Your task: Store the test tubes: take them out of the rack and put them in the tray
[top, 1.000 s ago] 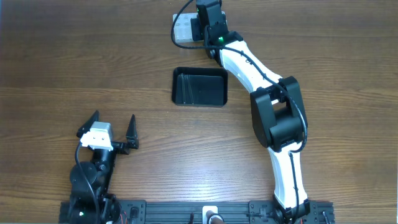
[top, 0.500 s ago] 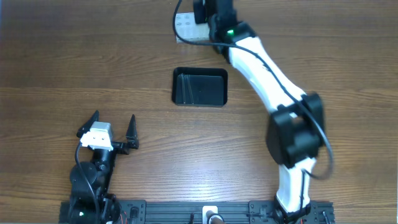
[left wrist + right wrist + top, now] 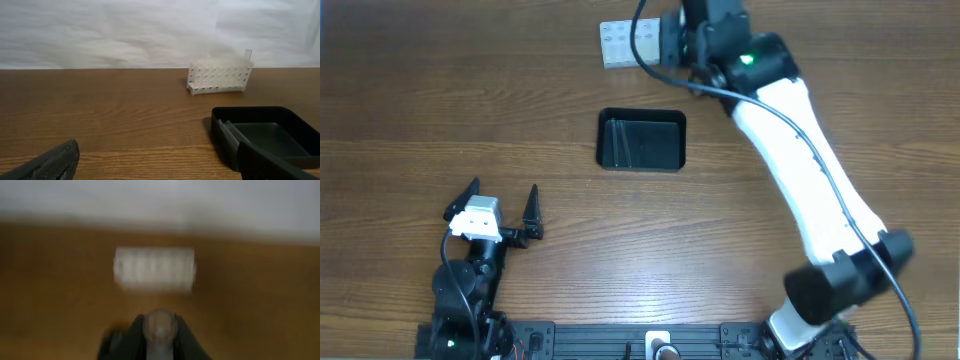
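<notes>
While L jaws gape, R jaws gripping tube [image 3: 160, 326] swung right off rack [image 3: 620, 44].

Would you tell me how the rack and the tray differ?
The rack is a white block full of holes; the tray is a black open dish. The rack sits far back on the table, the tray nearer its middle. A test tube stands upright in the rack; the tray's contents are unclear. Both rest flat on the table.

Left arm [image 3: 470, 280] sits folded, jaws spread; right arm [image 3: 810, 170] outstretched, jaws apparently closed.
</notes>
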Controlling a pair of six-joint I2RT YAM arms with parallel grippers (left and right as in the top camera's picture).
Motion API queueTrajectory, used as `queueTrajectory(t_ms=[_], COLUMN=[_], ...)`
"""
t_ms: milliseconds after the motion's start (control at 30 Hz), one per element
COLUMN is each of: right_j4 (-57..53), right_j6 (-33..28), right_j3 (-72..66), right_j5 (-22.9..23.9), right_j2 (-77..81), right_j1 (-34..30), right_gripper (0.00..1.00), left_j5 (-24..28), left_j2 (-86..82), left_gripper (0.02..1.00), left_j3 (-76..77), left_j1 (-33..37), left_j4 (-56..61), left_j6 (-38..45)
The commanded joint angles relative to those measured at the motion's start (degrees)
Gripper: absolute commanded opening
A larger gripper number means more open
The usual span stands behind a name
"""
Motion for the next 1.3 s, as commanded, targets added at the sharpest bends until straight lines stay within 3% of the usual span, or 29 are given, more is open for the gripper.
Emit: queueTrajectory(t_ms=[33,133,367,800,1300], right_j4=[-5.1,-7.2,-9.7,-10.1,-7.4], right_j6=[5.9,7.3,10.2,12.7,13.6], right_j3=[-0.7,-0.7,-0.7,-0.8,-0.8], right_j5=[-9.6,-11.7,-11.7,-5.2,-5.1], right_j2=[8.0,11.8,16.7,20.0,24.2], right_j1=[1.0,1.6,3.1,3.1,3.0], right_gripper=[0.119,0.123,0.156,0.169,0.220], left_j5=[0.6,0.6,0.6,0.6,0.6], left_j2=[-0.3,-0.3,-0.3,-0.3,-0.3], left_gripper=[1.000,0.998,0.998,1.000,1.000], left_j3=[-0.2,-0.2,-0.2,-0.2,-0.2], left_j1=[0.3,0.3,0.3,0.3,0.3], left_j4=[-0.2,-0.2,-0.2,-0.2,-0.2], left_j6=[0.7,0.7,0.7,0.7,0.7])
